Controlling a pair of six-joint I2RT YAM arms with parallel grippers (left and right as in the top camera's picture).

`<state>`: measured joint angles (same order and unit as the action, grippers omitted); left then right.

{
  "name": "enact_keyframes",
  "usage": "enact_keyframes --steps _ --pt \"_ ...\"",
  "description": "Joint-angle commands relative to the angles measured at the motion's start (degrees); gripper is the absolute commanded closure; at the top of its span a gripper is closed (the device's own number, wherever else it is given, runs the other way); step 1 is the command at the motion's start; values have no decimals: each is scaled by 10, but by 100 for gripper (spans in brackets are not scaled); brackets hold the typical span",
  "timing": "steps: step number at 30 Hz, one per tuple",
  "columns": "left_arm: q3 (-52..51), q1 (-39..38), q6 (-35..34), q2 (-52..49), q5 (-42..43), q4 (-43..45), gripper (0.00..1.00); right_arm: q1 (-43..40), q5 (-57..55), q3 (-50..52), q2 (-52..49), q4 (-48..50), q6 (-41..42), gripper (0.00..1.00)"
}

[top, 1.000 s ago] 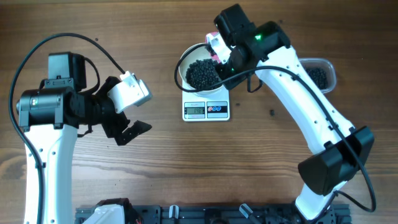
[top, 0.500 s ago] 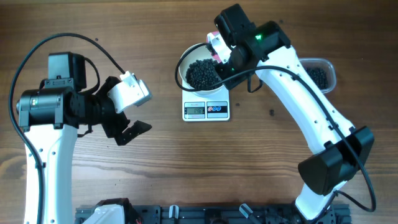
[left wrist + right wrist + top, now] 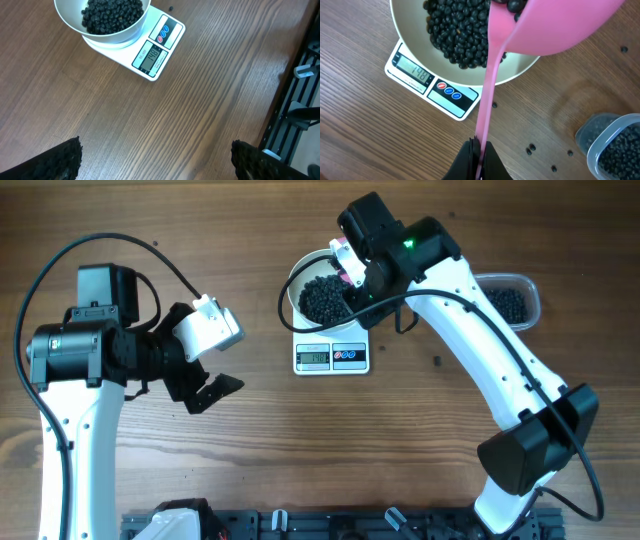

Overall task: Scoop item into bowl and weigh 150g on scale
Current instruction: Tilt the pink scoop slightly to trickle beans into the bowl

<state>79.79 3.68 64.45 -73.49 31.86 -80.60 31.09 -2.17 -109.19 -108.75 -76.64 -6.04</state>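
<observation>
The white bowl [image 3: 297,278] [image 3: 118,40] [image 3: 520,68] stands on the white scale [image 3: 332,357] [image 3: 157,52] [image 3: 427,82] and holds a heap of black beads [image 3: 322,298] [image 3: 110,12] [image 3: 455,30]. My right gripper [image 3: 352,272] [image 3: 480,150] is shut on the thin handle of a pink scoop [image 3: 344,262] [image 3: 555,25]. The scoop's cup hangs tilted over the bowl's right rim, with a few beads at its lip. My left gripper [image 3: 212,388] [image 3: 155,160] stands open and holds nothing, well left of the scale above bare wood.
A clear plastic tub [image 3: 510,300] [image 3: 615,145] with more beads sits to the right of the scale. Some loose beads [image 3: 532,148] lie on the wood between the tub and the scale. A black rail [image 3: 340,525] runs along the front edge.
My right wrist and the scoop have shifted slightly left over the bowl. The left arm has not moved.
</observation>
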Motion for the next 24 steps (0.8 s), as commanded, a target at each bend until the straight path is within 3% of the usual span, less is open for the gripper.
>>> enact_keyframes --steps 1,5,24 --pt "11 2 12 6 13 0 0 5 -9 -18 18 3 22 96" --pt "11 2 11 6 13 0 0 5 -10 -18 15 9 54 96" --pt "11 2 12 6 13 0 0 21 -31 -27 14 1 17 96"
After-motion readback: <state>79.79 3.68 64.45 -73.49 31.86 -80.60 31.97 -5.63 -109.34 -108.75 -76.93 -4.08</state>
